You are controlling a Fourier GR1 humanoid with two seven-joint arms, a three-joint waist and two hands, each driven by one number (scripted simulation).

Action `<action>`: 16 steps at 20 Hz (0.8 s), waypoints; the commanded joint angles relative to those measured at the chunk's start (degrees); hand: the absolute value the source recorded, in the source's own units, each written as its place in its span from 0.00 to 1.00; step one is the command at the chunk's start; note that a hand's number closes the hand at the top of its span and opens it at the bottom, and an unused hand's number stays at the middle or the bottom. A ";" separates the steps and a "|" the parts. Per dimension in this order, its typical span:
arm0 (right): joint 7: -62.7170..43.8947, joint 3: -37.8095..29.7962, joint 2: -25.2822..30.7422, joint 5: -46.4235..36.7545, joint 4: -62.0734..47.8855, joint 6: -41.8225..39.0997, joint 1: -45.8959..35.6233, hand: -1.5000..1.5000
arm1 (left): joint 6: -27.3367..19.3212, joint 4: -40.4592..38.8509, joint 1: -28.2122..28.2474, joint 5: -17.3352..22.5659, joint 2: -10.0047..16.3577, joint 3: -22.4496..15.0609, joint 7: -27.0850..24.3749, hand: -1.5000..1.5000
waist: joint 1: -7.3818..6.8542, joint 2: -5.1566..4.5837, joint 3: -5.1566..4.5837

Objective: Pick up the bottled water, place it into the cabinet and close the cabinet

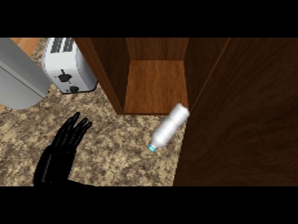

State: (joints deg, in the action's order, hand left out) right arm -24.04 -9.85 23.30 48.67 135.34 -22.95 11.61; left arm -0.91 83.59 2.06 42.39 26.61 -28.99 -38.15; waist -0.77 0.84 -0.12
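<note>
A clear water bottle (168, 127) with a blue cap lies on its side on the speckled counter (112, 148), its base touching the front lip of the cabinet's shelf (154, 87). The dark wooden cabinet (144, 61) stands open, and its door (254, 118) swings out toward me at the right, filling that side. My left hand (64, 142) rests open at the lower left, fingers straight and pointing away, well left of the bottle. My right hand shows nowhere.
A white toaster (68, 65) stands at the back left beside the cabinet's side wall. A large grey appliance (9, 74) fills the far left corner. The open door hides everything to its right.
</note>
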 commanded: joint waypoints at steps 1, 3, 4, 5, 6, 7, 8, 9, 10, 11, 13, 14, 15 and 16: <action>-3.23 6.49 -2.42 -7.26 15.86 5.06 2.36 1.00 | 1.81 3.34 7.19 0.10 6.79 3.11 -2.52 0.00 | -0.25 0.13 -0.08; -4.43 8.60 -0.66 -6.33 14.06 5.84 -0.33 1.00 | 1.62 4.41 9.23 -0.62 10.48 5.25 -2.98 0.00 | -0.51 0.00 -0.06; -4.37 11.77 -1.58 -8.45 14.87 6.16 -0.24 1.00 | 2.36 3.62 9.87 -0.28 10.64 6.39 -4.55 0.00 | -0.33 0.09 -0.13; -4.64 14.09 -1.91 -10.07 15.19 7.03 -1.10 1.00 | 1.15 3.96 9.53 -1.49 9.48 5.60 -4.72 0.00 | 0.18 -0.04 -0.12; -4.97 14.99 -1.41 -9.82 14.29 8.13 -3.91 1.00 | 2.57 6.73 9.72 0.12 11.86 6.71 -3.01 0.00 | -0.24 -0.01 -0.11; -5.29 16.55 -1.11 -10.50 14.48 8.41 -4.24 1.00 | 3.92 6.46 11.49 0.69 12.90 7.78 -4.53 0.00 | -0.34 0.23 -0.18; -5.73 17.59 -0.75 -11.29 13.89 9.55 -6.77 1.00 | 1.37 8.26 10.25 -0.15 12.05 7.20 -2.99 0.00 | -0.03 0.12 -0.15; -5.46 21.41 -2.61 -12.63 13.13 11.12 -7.63 1.00 | 2.86 8.93 11.99 -0.17 13.07 7.46 -4.28 0.00 | -0.53 0.24 -0.20; -5.73 22.16 -2.67 -12.83 12.38 12.80 -9.94 1.00 | 3.84 9.43 12.15 0.65 14.90 8.86 -3.83 0.00 | -0.59 0.27 -0.24; -5.41 23.74 -3.05 -15.16 9.40 13.38 -13.10 1.00 | 4.32 10.61 12.74 0.52 14.26 7.43 -3.34 0.00 | -0.85 0.04 -0.22; -6.23 27.75 -3.04 -15.56 9.84 14.73 -14.60 1.00 | 5.82 10.37 14.12 1.78 16.57 9.35 -3.26 0.00 | -0.35 0.31 -0.28; -6.87 29.16 -3.16 -15.24 9.61 16.20 -16.62 1.00 | 4.99 11.99 15.03 1.40 16.75 9.52 -3.75 0.00 | -0.79 0.67 -0.34; -6.50 30.65 -4.01 -16.43 7.72 17.43 -18.72 1.00 | 4.21 13.42 15.97 1.89 16.76 9.08 -2.57 0.00 | -1.04 0.69 -0.32; -7.15 32.50 -3.64 -16.97 8.04 18.06 -19.56 1.00 | 5.33 13.78 16.18 2.55 17.31 10.11 -3.34 0.00 | -0.46 0.75 -0.31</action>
State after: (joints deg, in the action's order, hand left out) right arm -28.38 17.65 19.76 45.74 134.36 -9.98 -4.39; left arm 3.36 94.73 16.00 43.75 41.99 -20.28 -41.42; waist -1.33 1.33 -0.38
